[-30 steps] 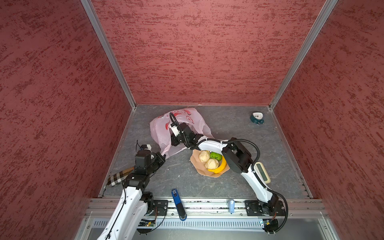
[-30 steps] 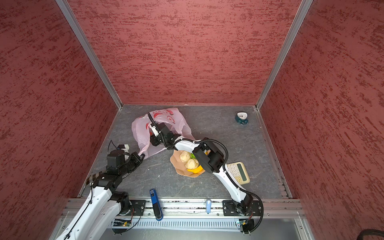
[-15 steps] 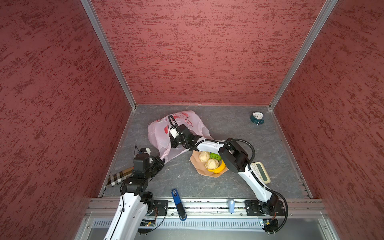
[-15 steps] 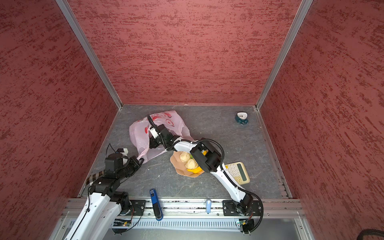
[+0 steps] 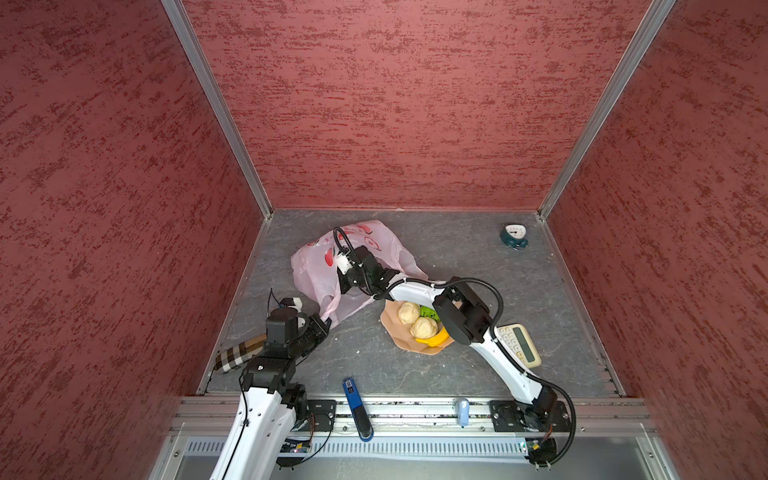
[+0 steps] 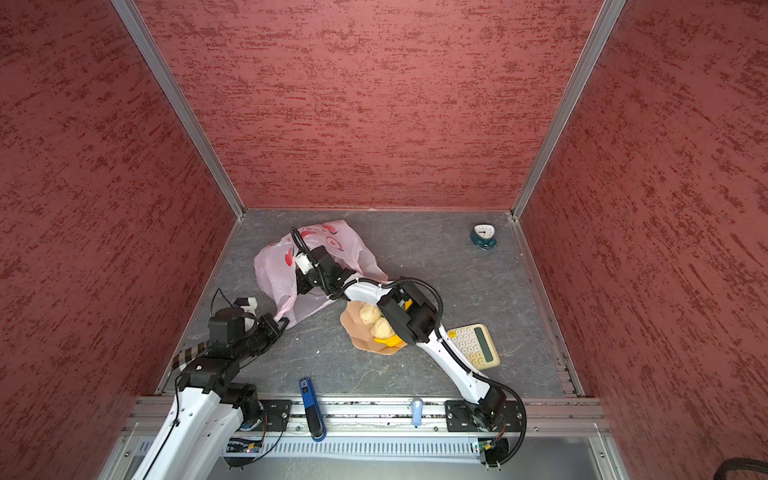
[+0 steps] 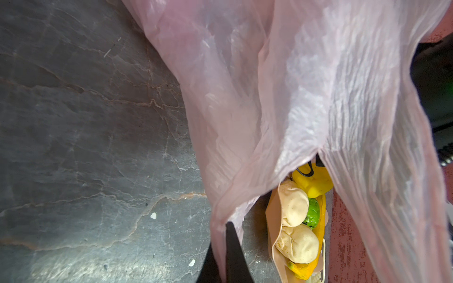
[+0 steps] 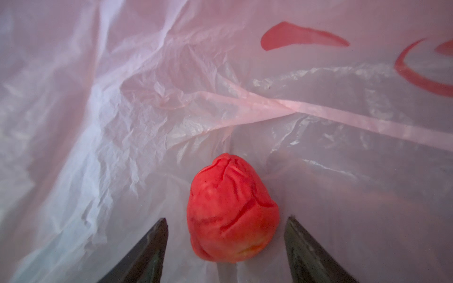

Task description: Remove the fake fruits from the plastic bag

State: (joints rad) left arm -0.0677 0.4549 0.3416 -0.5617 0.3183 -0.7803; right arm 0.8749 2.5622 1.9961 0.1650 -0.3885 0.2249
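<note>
Where the grey floor runs toward the back left corner, we see the plastic bag [image 5: 316,270] lying crumpled, pale pink with red prints, and it is the largest loose thing in both top views. Our left gripper [image 5: 325,321] is clamped on the bag's near handle. In the left wrist view the thin film is pinched between its closed fingers [image 7: 231,247].

Just beside the bag, on its right, sits the peach bowl [image 5: 395,345], with our right arm passing over it into the bag's mouth. A cream calculator [image 5: 519,345] lies near the bowl, partly under that arm.

In the bowl we count the long yellow banana [image 5: 434,340] along the near rim and two beige lumpy balls [image 5: 408,311] [image 5: 423,327] touching each other. A green fruit [image 5: 428,311] is tucked behind them. The left wrist view also shows a small yellow fruit [image 7: 311,181] at one end of the bowl.

One red fruit [image 8: 230,213] rests on the film inside the bag. Our right gripper [image 8: 227,219] is spread wide around it, with a jaw on each side and a gap between each jaw and the fruit.
</note>
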